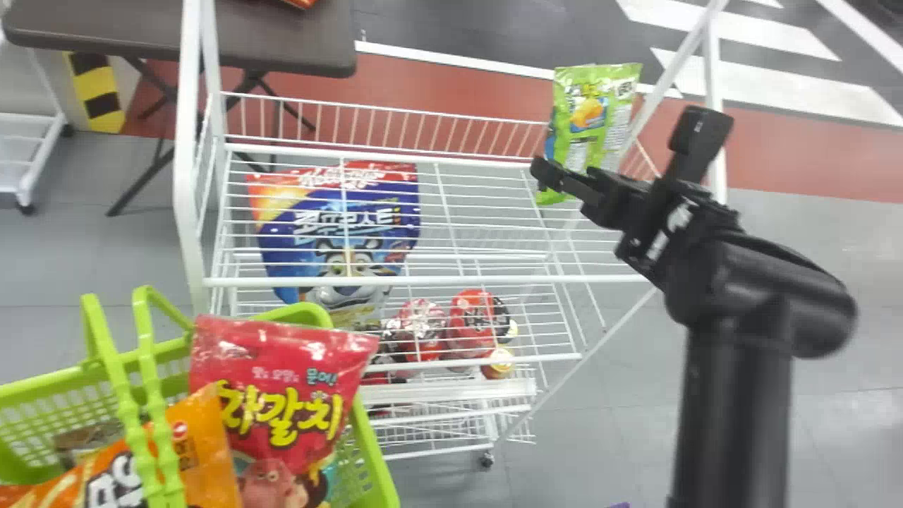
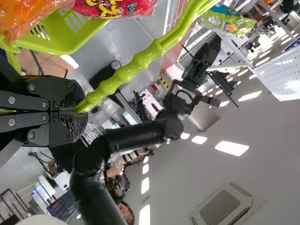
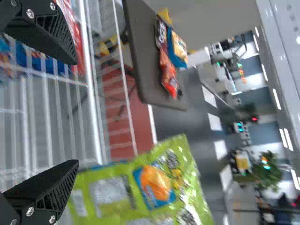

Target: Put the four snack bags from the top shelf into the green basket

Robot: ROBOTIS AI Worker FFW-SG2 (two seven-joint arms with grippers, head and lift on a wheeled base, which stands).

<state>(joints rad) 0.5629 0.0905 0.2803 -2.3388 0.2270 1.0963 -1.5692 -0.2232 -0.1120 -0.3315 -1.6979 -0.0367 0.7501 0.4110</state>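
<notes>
A: Please tell me, where is the right claw (image 1: 624, 148)?
B: It is at the right end of the white rack (image 1: 187, 176), in front of the green snack bag (image 1: 592, 116). In the right wrist view, the right claw (image 3: 74, 112) has its two fingers spread widely, with the green snack bag beyond the tips. Whether they touch this bag, I cannot say.
A: And how does this bag stand?
B: It is upright, a little tilted, at the right end of the top shelf (image 1: 458, 281).
A: What is the left claw (image 2: 77, 108) doing?
B: Its fingers are pressed together on the handle (image 2: 126, 70) of the green basket (image 1: 377, 458), so it is pinching this handle.
A: Are there bags inside the basket?
B: Yes, I see a red snack bag (image 1: 282, 381), rather upright, and beside it an orange snack bag (image 1: 204, 437), which leans to the left and lies partly behind the handle.
A: What about the blue bag (image 1: 353, 233)?
B: I see it through the wires of the top shelf, toward the left side. Some red round packs (image 1: 473, 317) are lower on the rack, near this bag.
A: And behind the rack?
B: There is a dark table (image 1: 282, 42) at the left; the right wrist view shows colourful packets (image 3: 171, 56) lying on it.
</notes>
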